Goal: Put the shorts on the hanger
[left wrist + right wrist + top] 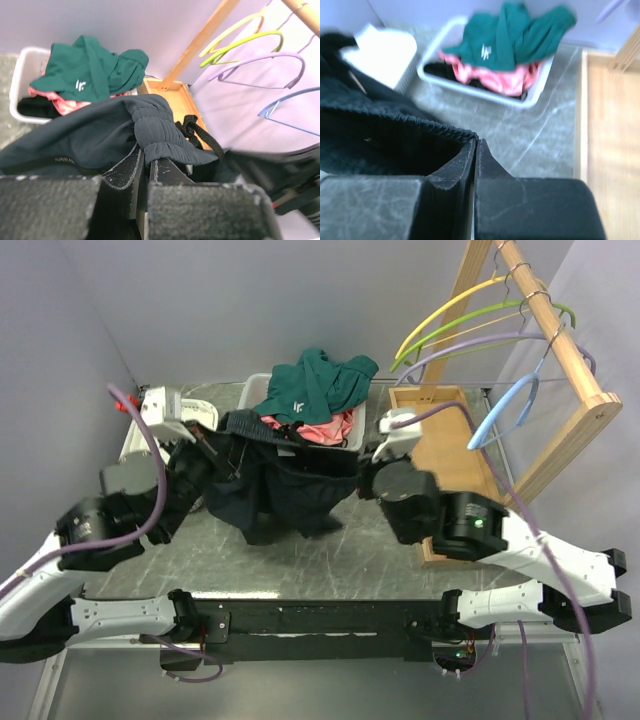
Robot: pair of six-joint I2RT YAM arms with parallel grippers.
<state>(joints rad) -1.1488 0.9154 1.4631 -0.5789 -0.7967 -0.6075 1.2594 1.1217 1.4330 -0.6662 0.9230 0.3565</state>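
Note:
The dark shorts [285, 485] hang spread between my two grippers above the table, in front of the basket. My left gripper [220, 432] is shut on the ribbed waistband [160, 130] at its left end, and a black drawstring [202, 135] trails beside it. On the waistband's right end, my right gripper [368, 455] is shut, pinching the gathered edge [445, 131] at its tips [476, 142]. The light-blue hanger [505, 410] hangs by its wire hook from the wooden rack at the right, apart from both grippers. It also shows at the right edge of the left wrist view as the hanger [292, 97].
A white basket [255, 390] behind the shorts holds a teal garment [320, 385] and a pink one [325, 428]. The wooden rack [560, 350] carries yellow, green and lavender hangers [470, 345]. Its wooden base tray [450, 455] lies by my right arm.

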